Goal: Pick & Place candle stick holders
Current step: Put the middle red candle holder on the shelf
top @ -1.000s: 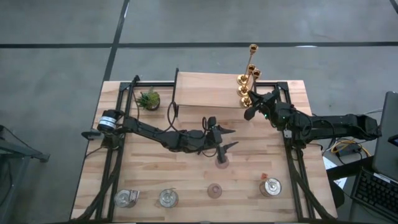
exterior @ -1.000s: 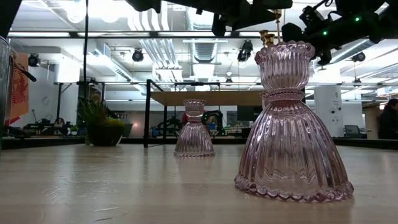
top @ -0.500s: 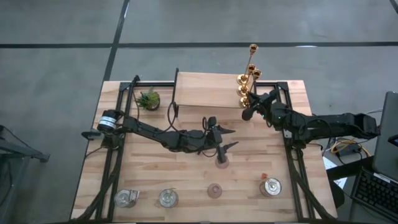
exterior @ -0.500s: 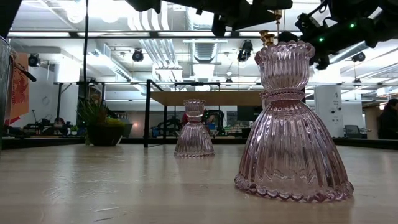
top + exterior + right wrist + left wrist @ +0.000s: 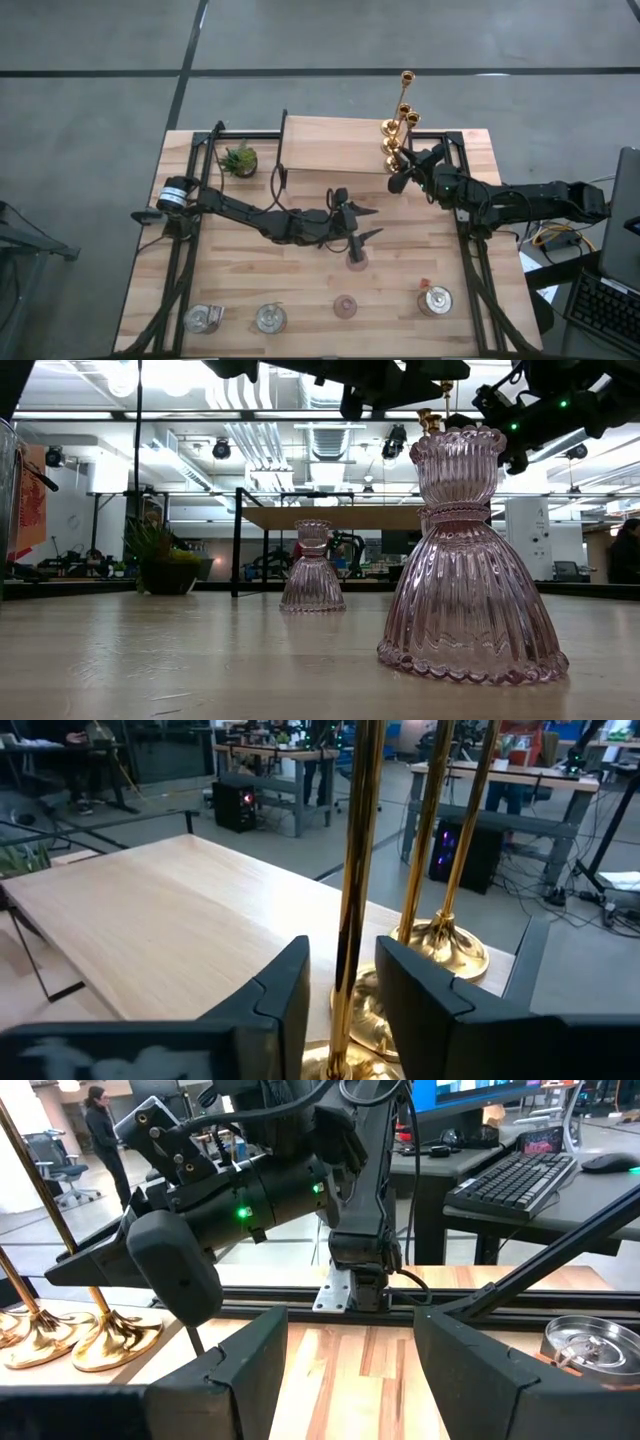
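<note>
Three gold holders [image 5: 397, 140] stand on their round bases at the right end of a raised wooden platform [image 5: 330, 145]. My right gripper [image 5: 403, 168] is open; in its wrist view [image 5: 342, 1010] its fingers stand on either side of one gold stem [image 5: 350, 900], with a gap on each side. My left gripper [image 5: 369, 224] is open and empty above a pink glass holder [image 5: 355, 260]. A second pink holder [image 5: 345, 305] stands near the front edge and looms large in the low view [image 5: 470, 560]. Three silvery cups [image 5: 203, 318] [image 5: 270, 318] [image 5: 435, 300] stand along the front.
A spiky green potted plant [image 5: 239, 158] stands at the far left, beside the platform. Black frame rails [image 5: 190, 230] [image 5: 470, 250] run along both sides of the table. The left wrist view shows my right arm [image 5: 240, 1190] close ahead and one silvery cup [image 5: 590, 1345].
My right gripper has edged a little toward the gold holders on the platform. My left arm and all the holders have kept still.
</note>
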Action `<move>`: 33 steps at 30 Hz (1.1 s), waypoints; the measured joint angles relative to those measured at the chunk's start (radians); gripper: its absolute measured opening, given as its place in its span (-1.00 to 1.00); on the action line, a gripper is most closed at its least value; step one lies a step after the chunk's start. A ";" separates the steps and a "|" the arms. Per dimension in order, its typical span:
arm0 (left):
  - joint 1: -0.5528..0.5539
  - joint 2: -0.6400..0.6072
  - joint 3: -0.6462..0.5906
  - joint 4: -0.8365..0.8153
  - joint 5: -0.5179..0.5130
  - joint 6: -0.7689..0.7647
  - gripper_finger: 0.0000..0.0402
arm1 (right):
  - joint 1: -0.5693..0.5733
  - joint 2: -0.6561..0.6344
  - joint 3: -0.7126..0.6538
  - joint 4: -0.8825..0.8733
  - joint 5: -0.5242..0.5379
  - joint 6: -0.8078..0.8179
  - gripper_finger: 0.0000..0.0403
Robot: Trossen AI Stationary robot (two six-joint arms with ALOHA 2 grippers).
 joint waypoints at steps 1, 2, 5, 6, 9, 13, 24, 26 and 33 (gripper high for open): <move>0.000 0.000 0.000 -0.001 0.000 0.000 0.11 | 0.000 0.000 0.000 0.000 0.000 0.000 -0.41; 0.000 0.000 0.000 -0.002 0.000 0.000 0.11 | 0.000 0.000 0.000 0.000 0.000 0.000 -0.38; 0.000 0.000 0.000 -0.005 0.000 0.000 0.11 | 0.003 -0.006 0.000 0.000 0.000 0.000 -0.28; 0.000 0.000 0.000 -0.005 0.000 0.000 0.11 | 0.003 -0.009 0.000 -0.001 -0.005 0.009 -0.25; 0.000 0.000 0.000 -0.005 0.000 0.000 0.11 | 0.011 -0.026 0.000 -0.021 -0.040 0.028 -0.14; 0.000 0.000 0.000 -0.012 0.000 0.003 0.11 | 0.029 -0.059 0.000 -0.067 -0.045 0.030 -0.04; 0.000 0.000 -0.001 -0.021 0.000 0.012 0.11 | 0.106 -0.177 0.000 -0.222 -0.046 0.049 0.07; 0.000 0.000 -0.001 -0.021 0.000 0.012 0.11 | 0.120 -0.194 0.000 -0.241 -0.044 0.049 0.08; 0.000 0.000 -0.001 -0.020 0.000 0.012 0.11 | 0.180 -0.243 0.000 -0.275 -0.045 0.067 0.08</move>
